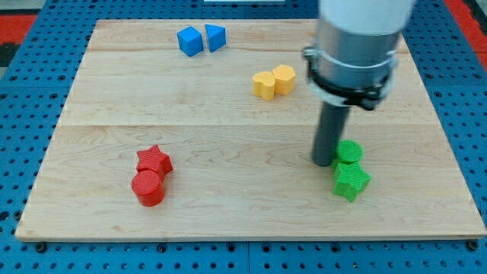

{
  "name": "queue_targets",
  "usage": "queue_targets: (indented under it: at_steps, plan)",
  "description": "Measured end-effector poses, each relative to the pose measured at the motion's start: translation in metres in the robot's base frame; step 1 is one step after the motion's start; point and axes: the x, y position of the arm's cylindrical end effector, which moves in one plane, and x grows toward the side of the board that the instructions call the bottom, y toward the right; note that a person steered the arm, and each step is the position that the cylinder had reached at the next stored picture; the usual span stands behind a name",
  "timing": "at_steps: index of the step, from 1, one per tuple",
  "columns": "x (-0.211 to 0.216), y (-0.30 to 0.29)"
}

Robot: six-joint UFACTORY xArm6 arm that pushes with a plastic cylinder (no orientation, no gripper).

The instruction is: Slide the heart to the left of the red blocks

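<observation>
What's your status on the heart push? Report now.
My tip down beside the green cylinder, its left. Yellow heart untouched, up-board, touching the yellow hexagon. Red star and red cylinder far left; path open.

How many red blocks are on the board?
2. The red star sits near the view's bottom left, and the red cylinder touches it just below. None seem hidden, though the arm covers some board.

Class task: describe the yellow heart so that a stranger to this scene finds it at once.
On the wooden board, look right of centre near the view's top, at the yellow pair. The yellow heart is its left block, touching the yellow hexagon; its notched top sets it apart.
</observation>
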Motion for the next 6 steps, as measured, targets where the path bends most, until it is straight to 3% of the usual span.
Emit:
queue_targets:
  at_steps: [1,2,3,6]
  plan:
    - [-0.004,0.002]
    - [-0.043,-0.014]
    - [-0.094,0.033]
    - [-0.185,0.043]
